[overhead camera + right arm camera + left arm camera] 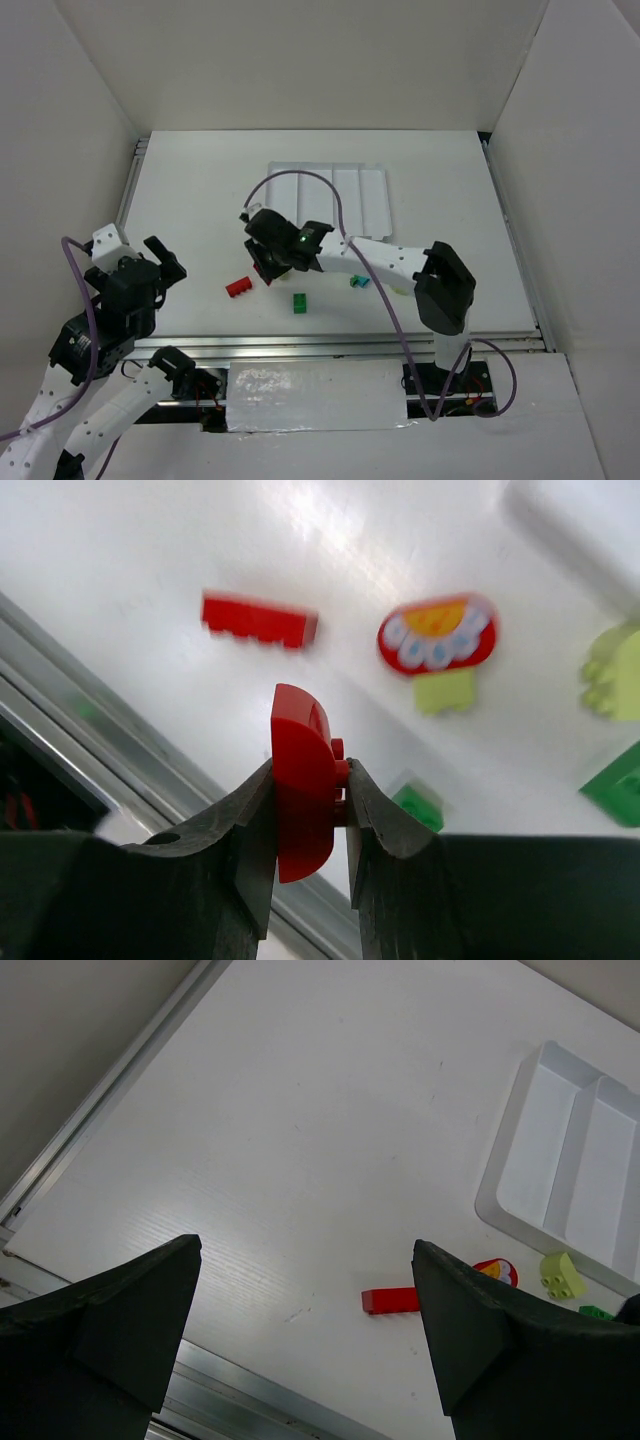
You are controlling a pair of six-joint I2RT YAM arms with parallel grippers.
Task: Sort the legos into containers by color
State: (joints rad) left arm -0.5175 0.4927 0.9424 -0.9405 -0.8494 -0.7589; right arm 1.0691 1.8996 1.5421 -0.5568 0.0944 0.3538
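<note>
My right gripper (308, 770) is shut on a red rounded lego (303, 800) and holds it above the table; in the top view it (264, 262) hovers near the tray's front left. Below it lie a long red lego (260, 620), a red rounded lego with a printed face (437, 635), pale yellow-green legos (610, 675) and green legos (420, 805). The top view shows the long red lego (240, 287), a green one (300, 302) and a cyan one (358, 282). The white tray of containers (320, 195) lies behind. My left gripper (307, 1260) is open and empty, at the left (165, 262).
A metal rail (300, 345) runs along the table's near edge, with another along the left edge (100, 1110). White walls enclose the table on three sides. The right arm's cable (330, 200) loops over the tray's front.
</note>
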